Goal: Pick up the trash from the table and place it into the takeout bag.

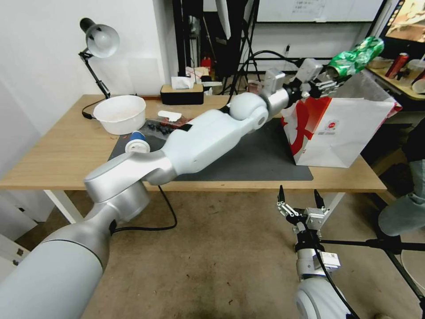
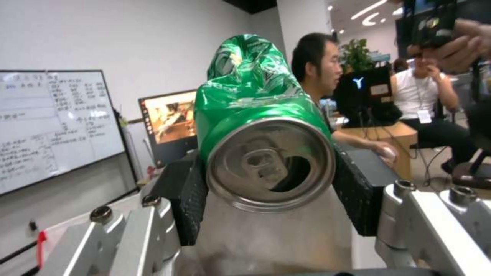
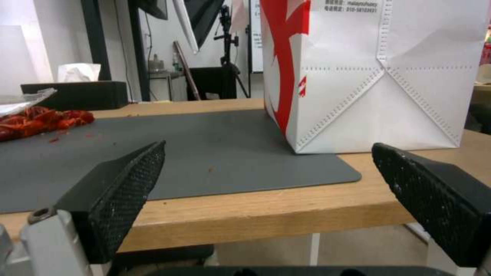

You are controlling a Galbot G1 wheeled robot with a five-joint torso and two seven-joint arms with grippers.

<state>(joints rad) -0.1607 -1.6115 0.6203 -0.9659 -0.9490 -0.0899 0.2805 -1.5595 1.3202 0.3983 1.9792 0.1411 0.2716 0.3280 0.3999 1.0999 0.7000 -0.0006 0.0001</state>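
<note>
My left gripper [image 1: 330, 79] is shut on the crushed green can [image 1: 356, 55], holding it tilted in the air above the open top of the takeout bag [image 1: 341, 128]. In the left wrist view the can [image 2: 256, 99] sits squeezed between the two black pads [image 2: 191, 199], its opened end toward the camera. The white and red bag [image 3: 378, 76] stands on the right end of the table [image 1: 57, 155], partly on the dark grey mat [image 1: 261, 155]. My right gripper [image 1: 300, 195] is open and holds nothing, just above the level of the table's front edge, facing the bag.
A white disposable bowl [image 1: 120, 113] and a blue white-lidded cup [image 1: 137, 144] sit at the mat's left end, beside red food scraps [image 3: 41, 119]. A tissue box [image 1: 181, 93] and a desk lamp [image 1: 99, 42] stand at the back. A person's leg [image 1: 407, 208] is at the right.
</note>
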